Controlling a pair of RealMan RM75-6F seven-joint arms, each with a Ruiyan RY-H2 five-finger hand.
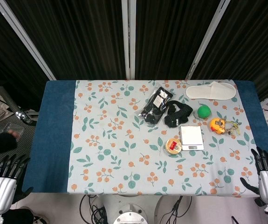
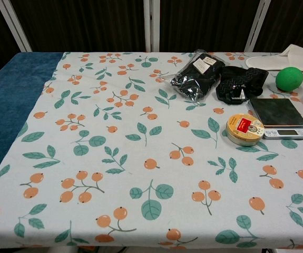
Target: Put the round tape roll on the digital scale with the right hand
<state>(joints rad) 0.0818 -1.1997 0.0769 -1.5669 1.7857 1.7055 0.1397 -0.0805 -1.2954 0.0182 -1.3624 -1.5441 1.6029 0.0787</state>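
The round tape roll (image 1: 173, 145) (image 2: 244, 129), tan with a red label on top, lies flat on the floral cloth, touching the left side of the digital scale (image 1: 191, 137) (image 2: 279, 117). The scale's dark platform is bare. My right hand (image 1: 267, 176) hangs at the table's near right corner, fingers spread, holding nothing, well right of the roll. My left hand (image 1: 3, 179) sits off the near left edge, fingers apart and empty. Neither hand appears in the chest view.
Behind the scale lie a black plastic-wrapped pack (image 1: 156, 105), a black strap bundle (image 1: 177, 114), a green ball (image 1: 203, 111), an orange tape measure with keys (image 1: 218, 125) and a white slipper (image 1: 211, 90). A blue cloth (image 1: 54, 135) covers the table's left end.
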